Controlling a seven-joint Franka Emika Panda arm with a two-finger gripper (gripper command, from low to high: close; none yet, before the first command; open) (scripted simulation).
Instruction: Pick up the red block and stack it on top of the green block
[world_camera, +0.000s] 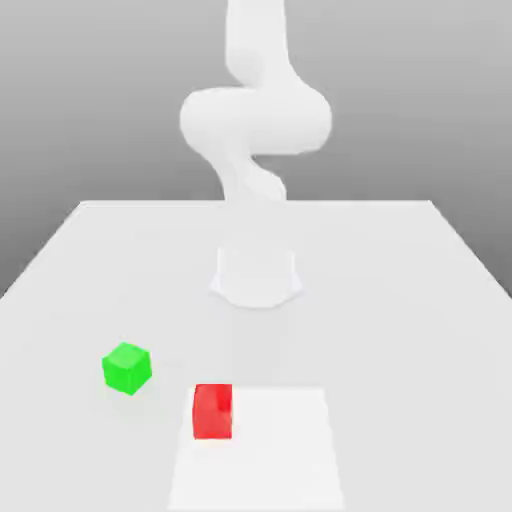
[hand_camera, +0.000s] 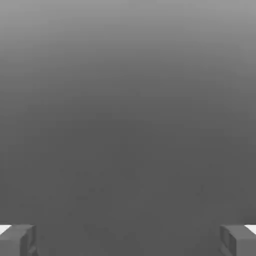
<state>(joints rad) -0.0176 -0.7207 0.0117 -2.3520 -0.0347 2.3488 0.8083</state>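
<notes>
Exterior view facing the arm (world_camera: 255, 130) across the table (world_camera: 400, 270); hand view close behind tool (hand_camera: 128, 240).

Bright, even light washes the white table (world_camera: 420, 300) and the pale arm (world_camera: 255, 120) almost into one tone, edges soft and hazy. A brighter rectangle lies on the table under the red block (world_camera: 212, 410). Behind the arm, the backdrop grades from light to darker grey.

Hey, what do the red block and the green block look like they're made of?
Red block: flat, matte, uniform colour with no grain or gloss, possibly painted wood or plastic; as a simulator render, it leaves this open. Green block: the same matte, even finish, crisp edges, no highlights, probably the same material.
</notes>
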